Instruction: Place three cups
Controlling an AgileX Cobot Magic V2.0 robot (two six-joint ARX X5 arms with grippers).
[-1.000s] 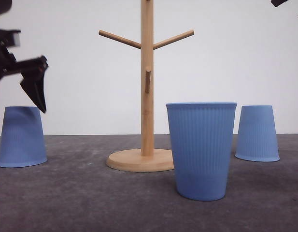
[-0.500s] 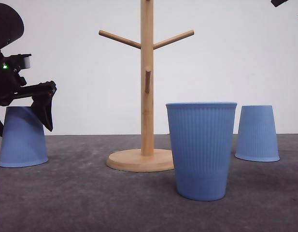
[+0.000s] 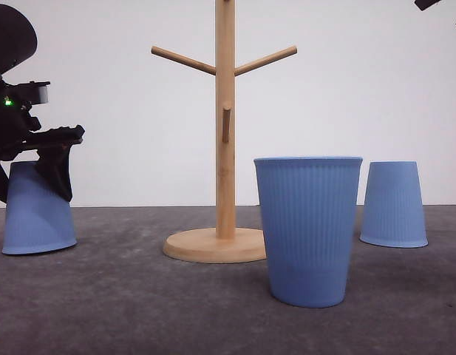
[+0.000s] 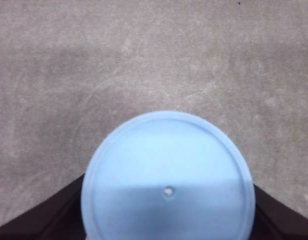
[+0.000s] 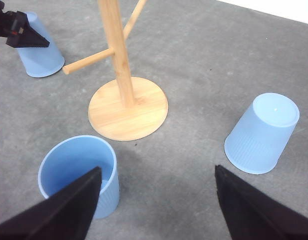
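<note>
Left gripper [image 3: 43,166] is down over the upside-down cup [image 3: 37,214] at the far left of the grey table [image 3: 139,303], fingers spread on either side of it; that cup sits tilted, and I honestly can't tell if the fingers are actually touching it or just straddling it. From the left wrist cam you're looking straight at its flat base [image 4: 167,177] with the dark fingers [image 4: 39,220] poking out on both sides. Right gripper [image 5: 156,210] hangs wide open above the table with nothing in it. Upright cup [image 3: 308,229] stands in front, just right of the wooden mug tree [image 3: 224,148], and the third cup [image 3: 392,203] is upside down further back on the right.
</note>
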